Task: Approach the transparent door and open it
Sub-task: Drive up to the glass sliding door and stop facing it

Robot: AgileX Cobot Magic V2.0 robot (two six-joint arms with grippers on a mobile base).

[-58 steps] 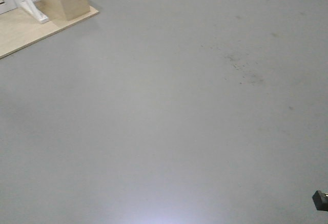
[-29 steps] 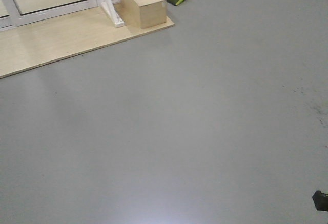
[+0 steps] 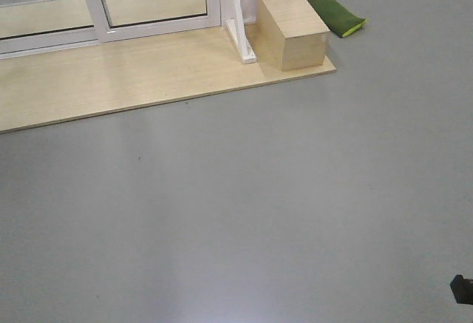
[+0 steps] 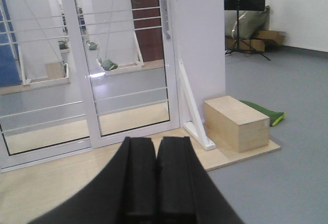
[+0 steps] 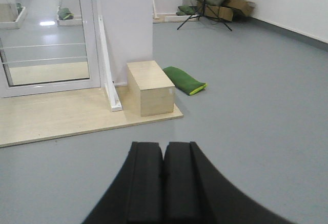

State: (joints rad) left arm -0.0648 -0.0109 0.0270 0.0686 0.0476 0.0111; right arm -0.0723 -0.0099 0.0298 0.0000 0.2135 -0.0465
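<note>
Scanning front view: transparent door (image 3: pixel 155 9) at top left, only lower glass and bottom rail seen, standing on plywood platform (image 3: pixel 111 86); floor gap between.
Left wrist view: left gripper (image 4: pixel 156 183) pads pressed together, empty; door dead ahead, well apart; grey handle (image 4: pixel 164 15) vertical, up and slightly right.
Right wrist view: right gripper (image 5: pixel 164 183) likewise closed, empty; door off to far left; left arm judged nearer.

No readable text, label, brand, number or sign appeared in any view, whether on the door, the wooden box, the platform or the floor.
</note>
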